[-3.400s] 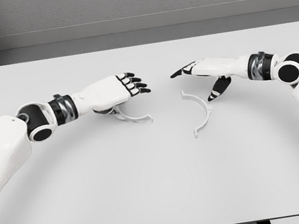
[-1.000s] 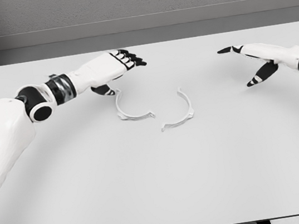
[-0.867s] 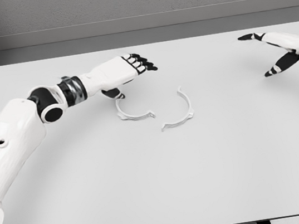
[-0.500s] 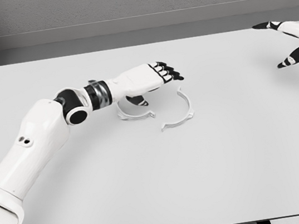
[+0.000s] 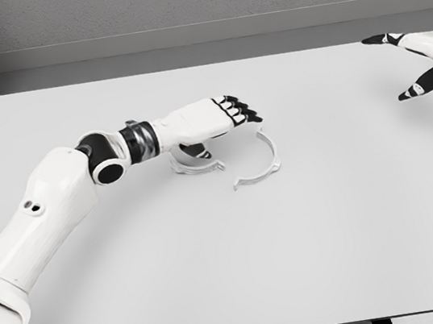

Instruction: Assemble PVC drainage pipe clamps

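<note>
Room lies open between clamp halves [image 5: 253,159] and right hand [image 5: 419,58].

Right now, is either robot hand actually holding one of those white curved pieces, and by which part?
Nothing is visibly held. The left robot hand hovers over the left clamp half, fingers extended. The right robot hand is open, far from the right clamp half.
</note>
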Robot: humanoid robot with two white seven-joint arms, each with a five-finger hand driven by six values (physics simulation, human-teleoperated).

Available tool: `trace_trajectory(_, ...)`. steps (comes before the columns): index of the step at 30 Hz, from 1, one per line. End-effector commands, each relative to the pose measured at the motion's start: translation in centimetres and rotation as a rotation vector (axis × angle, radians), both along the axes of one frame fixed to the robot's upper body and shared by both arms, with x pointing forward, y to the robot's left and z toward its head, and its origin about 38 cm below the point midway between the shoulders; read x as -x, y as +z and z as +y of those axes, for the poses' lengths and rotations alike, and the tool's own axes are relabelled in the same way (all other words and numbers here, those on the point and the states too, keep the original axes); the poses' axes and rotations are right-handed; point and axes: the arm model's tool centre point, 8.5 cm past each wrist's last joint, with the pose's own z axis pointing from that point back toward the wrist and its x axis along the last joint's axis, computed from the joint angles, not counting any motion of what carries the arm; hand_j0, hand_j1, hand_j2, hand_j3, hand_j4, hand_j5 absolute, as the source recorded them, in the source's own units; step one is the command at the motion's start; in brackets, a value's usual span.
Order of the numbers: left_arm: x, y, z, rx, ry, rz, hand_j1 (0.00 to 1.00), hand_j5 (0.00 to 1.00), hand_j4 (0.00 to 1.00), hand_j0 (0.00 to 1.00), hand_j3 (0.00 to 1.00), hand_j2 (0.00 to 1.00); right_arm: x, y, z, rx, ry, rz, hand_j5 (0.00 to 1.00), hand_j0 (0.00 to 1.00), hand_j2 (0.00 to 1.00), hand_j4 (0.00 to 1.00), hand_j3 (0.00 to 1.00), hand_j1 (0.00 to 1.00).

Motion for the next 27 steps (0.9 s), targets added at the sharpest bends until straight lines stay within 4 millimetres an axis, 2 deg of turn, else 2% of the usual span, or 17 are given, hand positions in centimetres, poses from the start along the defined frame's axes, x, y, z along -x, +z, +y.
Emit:
trace_trajectory(1,-0.1,0.0,0.2,0.003,0.005,0.002,1.0,1.0,1.0,1.0,1.0,1.0,0.0,0.3,0.1,-0.005,0.003,-0.007,1.0,1.0,1.0,1.0,1.0,1.0)
trace_trajectory(10,0.4,0.4,-0.2,0.017,-0.014,-0.006,1.0,1.0,1.0,1.0,1.0,1.0,0.0,0.4,0.3,-0.004,0.009,-0.012,1.0,1.0,1.0,1.0,1.0,1.0)
trace_trajectory(14,0.7,-0.1,-0.4,0.011,-0.02,0.002,1.0,1.0,1.0,1.0,1.0,1.0,0.0,0.3,0.3,-0.004,0.008,-0.011,1.0,1.0,1.0,1.0,1.0,1.0)
trace_trajectory(20,0.7,-0.4,0.3,-0.003,-0.014,0.005,1.0,1.0,1.0,1.0,1.0,1.0,0.0,0.5,0.4,-0.004,0.012,-0.015,1.0,1.0,1.0,1.0,1.0,1.0)
trace_trajectory(27,2.0,0.1,0.6,0.013,-0.045,-0.013,1.0,1.0,1.0,1.0,1.0,1.0,-0.1,0.5,0.5,-0.006,0.014,-0.017,1.0,1.0,1.0,1.0,1.0,1.0)
